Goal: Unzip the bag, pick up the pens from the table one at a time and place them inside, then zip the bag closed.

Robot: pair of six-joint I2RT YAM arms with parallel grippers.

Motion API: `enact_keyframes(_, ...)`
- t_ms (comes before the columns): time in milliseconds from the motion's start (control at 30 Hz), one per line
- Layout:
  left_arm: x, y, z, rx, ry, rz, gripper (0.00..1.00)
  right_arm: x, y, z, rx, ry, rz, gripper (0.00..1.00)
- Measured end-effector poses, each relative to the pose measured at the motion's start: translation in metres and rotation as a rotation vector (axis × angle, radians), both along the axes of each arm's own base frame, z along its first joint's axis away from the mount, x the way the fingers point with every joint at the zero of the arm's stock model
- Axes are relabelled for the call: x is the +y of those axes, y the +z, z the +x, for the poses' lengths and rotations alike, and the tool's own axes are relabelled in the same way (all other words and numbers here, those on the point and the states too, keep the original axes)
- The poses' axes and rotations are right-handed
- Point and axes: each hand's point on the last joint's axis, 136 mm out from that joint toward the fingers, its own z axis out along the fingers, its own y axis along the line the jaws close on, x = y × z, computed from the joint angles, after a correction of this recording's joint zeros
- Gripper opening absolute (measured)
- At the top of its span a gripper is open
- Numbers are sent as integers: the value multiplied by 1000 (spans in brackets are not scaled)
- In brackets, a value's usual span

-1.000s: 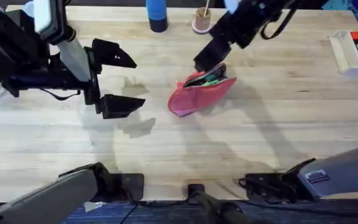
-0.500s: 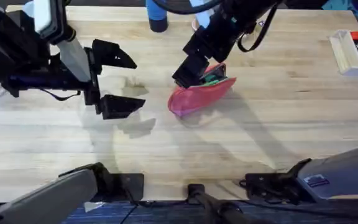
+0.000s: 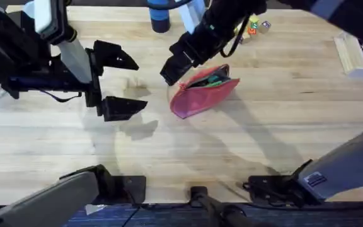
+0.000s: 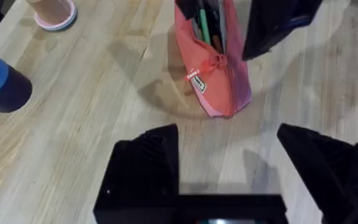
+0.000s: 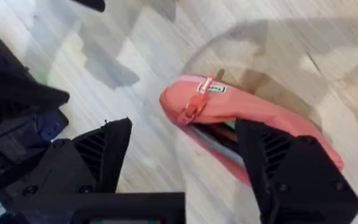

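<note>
Two pens (image 3: pixel 212 80) sit inside the unzipped soft pink bag (image 3: pixel 201 96) on the grainy plank worktop (image 3: pixel 282 132); its tag's unreadable. Both claws, left (image 3: pixel 115 81) and right (image 5: pixel 182 149), are spread.

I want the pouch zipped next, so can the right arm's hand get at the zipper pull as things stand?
Probably yes. The right hand is open right above the bag's end, where the zipper pull sits exposed, with nothing between them. The left hand waits apart, open, beside the bag.

Looks like a robotics lab bench: plank-grained wooden table (image 3: pixel 282 126), two robot arm bases at its near edge, cables, clear plastic box (image 3: pixel 358 53) of markers.
</note>
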Motion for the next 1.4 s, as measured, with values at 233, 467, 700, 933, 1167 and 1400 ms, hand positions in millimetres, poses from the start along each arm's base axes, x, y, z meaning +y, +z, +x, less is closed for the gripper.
enact_keyframes(233, 0, 0, 0, 0, 0, 0, 993, 4, -18, 6, 30, -10, -18, 996)
enact_keyframes(467, 0, 0, 0, 0, 0, 0, 993, 5, -44, 7, 87, -13, -59, 996)
enact_keyframes(700, 0, 0, 0, 0, 0, 0, 993, 4, -55, 5, 121, -17, -81, 996)
enact_keyframes(933, 0, 0, 0, 0, 0, 0, 994, 2, -66, 4, 148, -18, -108, 903)
enact_keyframes(1167, 0, 0, 0, 0, 0, 0, 993, 0, -73, 6, 146, -25, -131, 607)
enact_keyframes(1400, 0, 0, 0, 0, 0, 0, 994, 0, -73, 10, 145, -73, -131, 504)
